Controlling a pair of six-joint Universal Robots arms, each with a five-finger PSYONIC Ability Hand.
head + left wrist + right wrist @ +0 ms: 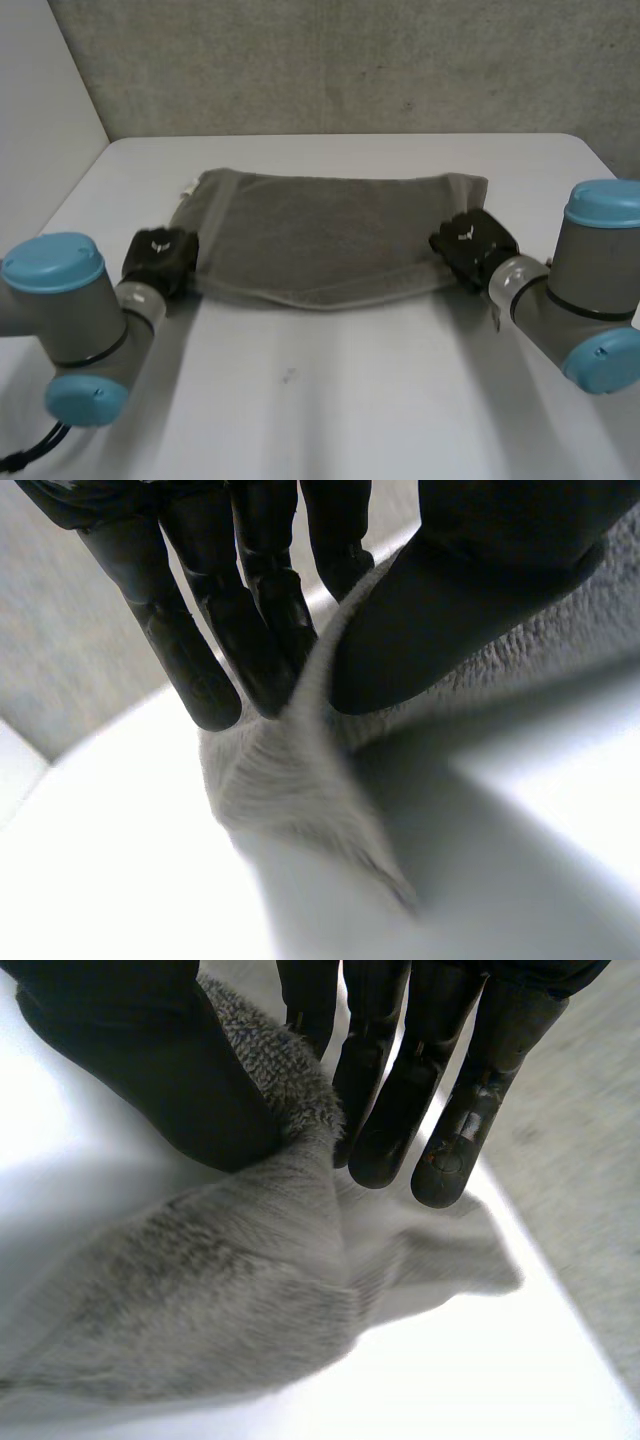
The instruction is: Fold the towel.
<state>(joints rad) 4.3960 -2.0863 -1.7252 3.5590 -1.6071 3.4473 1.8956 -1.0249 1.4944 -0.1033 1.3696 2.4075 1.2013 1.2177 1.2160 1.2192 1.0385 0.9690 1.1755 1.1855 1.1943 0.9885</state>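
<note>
Nearest the camera is the left arm [62, 325], coming in from 8 o'clock over the white table [330, 410]. Its left hand [158, 258] sits at the towel's 8 o'clock corner. In the left wrist view the thumb [470, 600] presses the cloth against the fingers [265, 630], so the hand is closed in a pinch on that corner, with the edge standing up in a ridge between them.

The grey towel [330, 235] lies spread across the middle of the table, its long far edge towards 12 o'clock. Its near edge bows slightly towards 6 o'clock between the two hands.

The right hand [472, 245] is at the towel's 4 o'clock corner. Its wrist view shows the cloth nipped between thumb and fingers [400, 1110], bunched into a fold below them. The right arm [585, 285] reaches in from 4 o'clock.

Judging from this, the grasp is made and the first fold is yet to start. The next move calls for both hands to draw the near edge back towards 6 o'clock, the towel coming with it. That would keep the edge taut.
</note>
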